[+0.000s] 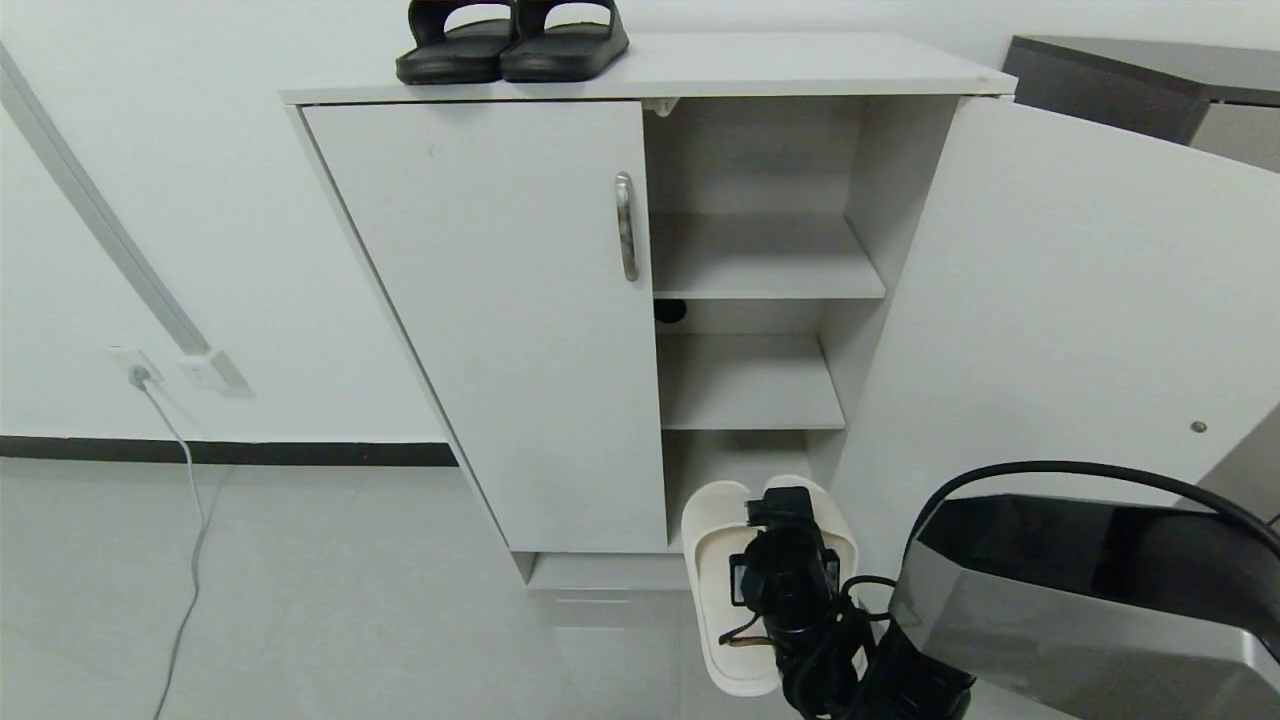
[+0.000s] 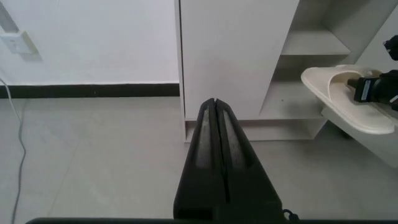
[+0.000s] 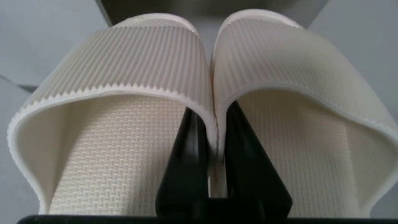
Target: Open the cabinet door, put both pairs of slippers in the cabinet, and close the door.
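A pair of cream slippers (image 1: 712, 560) hangs side by side just above the floor in front of the white cabinet's (image 1: 480, 320) lowest compartment. My right gripper (image 1: 787, 525) is shut on their two inner edges, its black fingers (image 3: 193, 146) pinching both inner walls of the slippers (image 3: 124, 124) together. A pair of black slippers (image 1: 512, 45) rests on the cabinet top at its left. The right door (image 1: 1060, 300) stands wide open; the left door with its metal handle (image 1: 625, 227) is closed. My left gripper (image 2: 214, 109) is shut on nothing, low over the floor in front of the cabinet's closed left door, with the cream slippers (image 2: 348, 102) off to its side.
Two bare shelves (image 1: 760, 260) show inside the open half of the cabinet. A wall socket with a grey cable (image 1: 150, 400) trailing onto the floor is at the left. A dark grey unit (image 1: 1150, 80) stands behind the open door.
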### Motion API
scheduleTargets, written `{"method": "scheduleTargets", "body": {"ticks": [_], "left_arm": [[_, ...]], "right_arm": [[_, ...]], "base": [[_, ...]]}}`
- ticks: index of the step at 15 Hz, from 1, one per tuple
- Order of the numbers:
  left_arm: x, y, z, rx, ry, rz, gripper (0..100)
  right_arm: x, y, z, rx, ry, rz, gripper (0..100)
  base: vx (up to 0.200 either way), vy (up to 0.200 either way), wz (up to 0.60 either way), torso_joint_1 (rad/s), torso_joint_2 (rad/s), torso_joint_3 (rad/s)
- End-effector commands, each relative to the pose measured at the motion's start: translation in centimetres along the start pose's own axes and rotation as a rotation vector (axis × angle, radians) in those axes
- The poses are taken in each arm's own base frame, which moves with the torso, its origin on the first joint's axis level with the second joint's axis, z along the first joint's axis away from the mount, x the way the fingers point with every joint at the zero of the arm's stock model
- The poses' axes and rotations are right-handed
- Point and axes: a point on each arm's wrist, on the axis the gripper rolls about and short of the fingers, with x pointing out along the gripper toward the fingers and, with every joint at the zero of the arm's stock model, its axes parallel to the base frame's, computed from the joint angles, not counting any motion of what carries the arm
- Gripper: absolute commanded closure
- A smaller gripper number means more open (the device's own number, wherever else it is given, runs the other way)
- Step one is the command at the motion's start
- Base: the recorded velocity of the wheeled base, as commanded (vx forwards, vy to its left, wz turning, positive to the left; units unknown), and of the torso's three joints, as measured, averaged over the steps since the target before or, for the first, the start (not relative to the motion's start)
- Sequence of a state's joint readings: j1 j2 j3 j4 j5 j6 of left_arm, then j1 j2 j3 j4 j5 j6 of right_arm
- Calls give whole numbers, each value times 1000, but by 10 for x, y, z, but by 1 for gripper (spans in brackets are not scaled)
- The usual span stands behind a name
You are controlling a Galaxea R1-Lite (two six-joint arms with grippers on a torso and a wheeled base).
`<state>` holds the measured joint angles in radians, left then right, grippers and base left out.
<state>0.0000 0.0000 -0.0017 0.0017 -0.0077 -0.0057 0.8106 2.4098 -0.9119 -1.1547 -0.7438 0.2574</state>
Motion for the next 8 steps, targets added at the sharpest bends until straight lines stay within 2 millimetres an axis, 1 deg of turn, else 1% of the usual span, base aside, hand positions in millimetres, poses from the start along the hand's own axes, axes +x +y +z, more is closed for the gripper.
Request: {"method": "scheduleTargets", "body": {"ticks": [1,3,4,5,8], "left_arm": [[0,0,0,0,0,0,100],[0,0,0,0,0,0,100],[0,0,0,0,2,0,100],[0,0,0,0,0,0,100],[0,0,0,0,2,0,100]], "right_arm": [[10,-4,-14,-20,-17,-15,100],[15,-4,-18,-26,-80,-8,100],[18,-6,-21,-39,-139,-7,100],[21,-8,-20,-40,-189,-6,100],[21,-8,-17,-49,-195,-12,100]], "base": [[0,0,0,0,0,0],[0,0,0,0,0,0],[0,0,0,0,0,0],[0,0,0,0,0,0],[0,0,0,0,0,0]]}}
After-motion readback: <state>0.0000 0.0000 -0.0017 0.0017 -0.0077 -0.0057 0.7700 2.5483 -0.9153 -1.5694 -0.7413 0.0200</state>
